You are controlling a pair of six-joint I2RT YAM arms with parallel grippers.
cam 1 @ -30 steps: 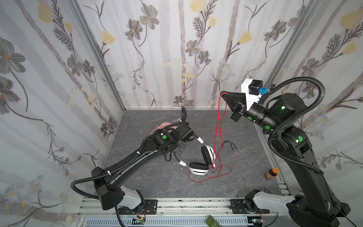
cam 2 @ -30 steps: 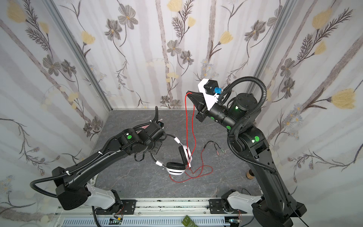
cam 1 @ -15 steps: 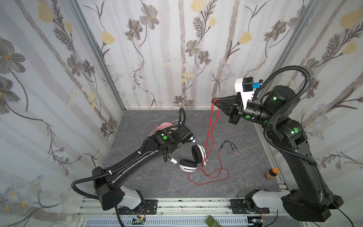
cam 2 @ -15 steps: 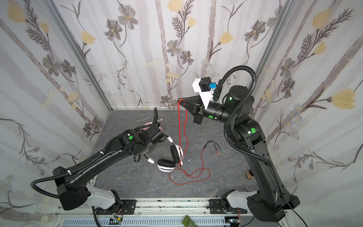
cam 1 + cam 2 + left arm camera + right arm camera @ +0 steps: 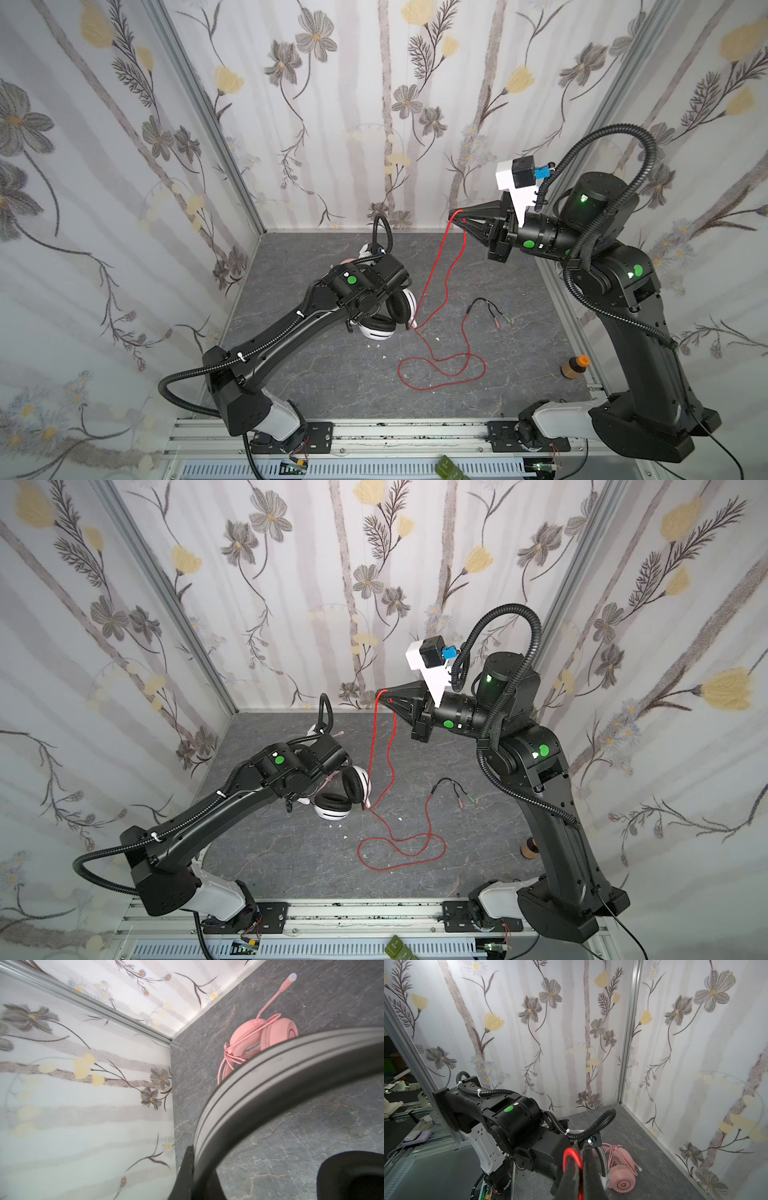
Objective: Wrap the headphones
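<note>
The white-and-black headphones (image 5: pixel 386 318) (image 5: pixel 338 798) hang just above the floor at mid-left, with black earpads facing up. My left gripper (image 5: pixel 197 1169) is shut on their headband (image 5: pixel 270 1076); in both top views its jaws are hidden under the wrist. The thin red cable (image 5: pixel 436 266) (image 5: pixel 376 750) rises from the headphones to my right gripper (image 5: pixel 455 216) (image 5: pixel 380 695). That gripper is shut on the cable (image 5: pixel 571 1155) high over the back of the floor. The slack loops on the floor and ends in pink and green plugs (image 5: pixel 490 309). The pink headphones (image 5: pixel 259 1043) (image 5: pixel 620 1174) lie behind the left arm, their cable wound round them.
A small brown bottle (image 5: pixel 575 365) (image 5: pixel 530 848) stands by the right wall near the front. Flowered walls close in the left, back and right sides. The arms' metal rail (image 5: pixel 374 432) runs along the front edge.
My left arm has carried the white-and-black headphones left and toward the back, turning them. My right gripper has shifted left with the red cable; the floor loop has stayed in place.
</note>
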